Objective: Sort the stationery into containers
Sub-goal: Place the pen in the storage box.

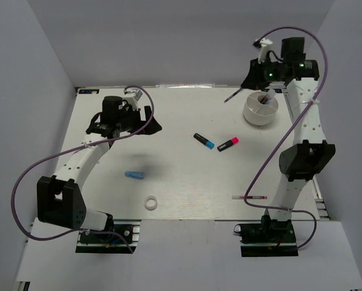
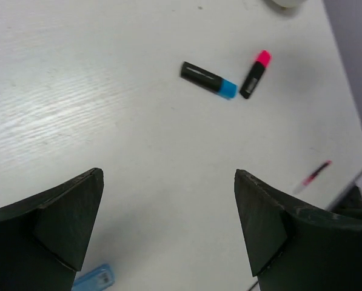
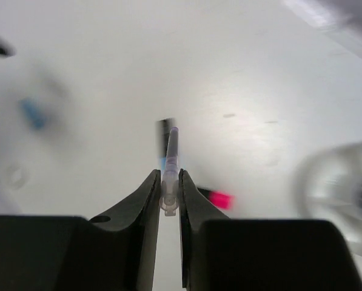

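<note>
While pale walls (image 1: 23,91) enclose the white table (image 1: 187,182), left gripper (image 2: 168,176) spread wide, right gripper (image 3: 170,182) clamped on a thin pen (image 3: 171,151)

A white table (image 1: 181,182) is lying flat in the middle, and its top is shining a little in the light and showing faint wood lines. A pale grey left wall (image 1: 23,91), a back wall (image 1: 168,42) and a right wall (image 1: 353,91) are standing around it. A thin shiny strip (image 1: 187,85) is running along the far edge of the table, right where it is meeting the back wall.
</note>
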`<state>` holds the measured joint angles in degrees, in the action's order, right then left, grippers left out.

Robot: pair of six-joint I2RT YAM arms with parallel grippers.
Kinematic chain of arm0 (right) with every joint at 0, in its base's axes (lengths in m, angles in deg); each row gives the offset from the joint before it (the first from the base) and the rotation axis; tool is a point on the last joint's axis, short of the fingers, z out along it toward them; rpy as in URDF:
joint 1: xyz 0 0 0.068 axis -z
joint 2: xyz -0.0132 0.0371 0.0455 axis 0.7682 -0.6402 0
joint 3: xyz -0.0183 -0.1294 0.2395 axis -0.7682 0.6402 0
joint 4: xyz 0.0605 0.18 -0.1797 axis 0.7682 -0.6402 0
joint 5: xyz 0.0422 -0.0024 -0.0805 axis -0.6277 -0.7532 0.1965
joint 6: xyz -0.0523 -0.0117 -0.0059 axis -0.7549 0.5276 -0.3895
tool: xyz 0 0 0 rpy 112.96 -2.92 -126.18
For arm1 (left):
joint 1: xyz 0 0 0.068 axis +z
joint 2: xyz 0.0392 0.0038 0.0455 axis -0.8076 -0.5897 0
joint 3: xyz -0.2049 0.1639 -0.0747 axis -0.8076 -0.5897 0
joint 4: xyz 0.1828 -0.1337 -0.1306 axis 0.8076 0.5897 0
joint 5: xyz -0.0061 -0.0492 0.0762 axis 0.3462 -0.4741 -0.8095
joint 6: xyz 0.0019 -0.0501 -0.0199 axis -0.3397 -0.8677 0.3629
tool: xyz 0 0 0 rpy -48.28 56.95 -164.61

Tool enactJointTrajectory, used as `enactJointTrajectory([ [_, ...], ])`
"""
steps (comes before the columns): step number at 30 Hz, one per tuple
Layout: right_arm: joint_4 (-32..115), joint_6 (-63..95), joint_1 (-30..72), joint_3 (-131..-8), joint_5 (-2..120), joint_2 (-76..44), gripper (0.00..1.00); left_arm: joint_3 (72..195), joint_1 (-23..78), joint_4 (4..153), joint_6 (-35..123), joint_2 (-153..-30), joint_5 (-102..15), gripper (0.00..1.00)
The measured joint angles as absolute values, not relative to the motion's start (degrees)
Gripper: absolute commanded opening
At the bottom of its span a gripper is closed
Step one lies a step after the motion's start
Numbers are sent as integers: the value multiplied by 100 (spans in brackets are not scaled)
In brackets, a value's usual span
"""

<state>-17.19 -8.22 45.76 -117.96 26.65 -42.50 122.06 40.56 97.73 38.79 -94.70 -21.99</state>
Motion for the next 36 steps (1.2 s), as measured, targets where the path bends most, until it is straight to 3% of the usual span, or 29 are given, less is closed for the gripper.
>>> enactJointTrajectory([
  [3,-1448,-933,5035,-12536,3662,-4654,0,12580,4056,10149,4323,-9752,-2584,98],
  [10,-1022,-1108,5634,-12359,4990,-4877,0,12351,4024,10464,4688,-9730,-2855,98],
  [28,-565,-1132,5735,-12001,5406,-5271,0,12110,3989,10529,4815,-9546,-2914,98],
  [30,-572,-1149,5737,-11979,5399,-5365,6,12110,3976,10529,4843,-9546,-2890,98],
  [31,-569,-1169,5737,-11979,5395,-5424,24,12110,3976,10531,4867,-9546,-2855,98],
  [32,-576,-1178,5735,-11979,5384,-5474,32,12110,3969,10534,4922,-9546,-2730,98],
  [34,-585,-1200,5731,-11979,5369,-5581,43,12110,3956,10544,5053,-9546,-2470,98],
  [36,-598,-1213,5731,-11979,5336,-5631,46,12097,3910,10566,5180,-9537,-2256,98],
])
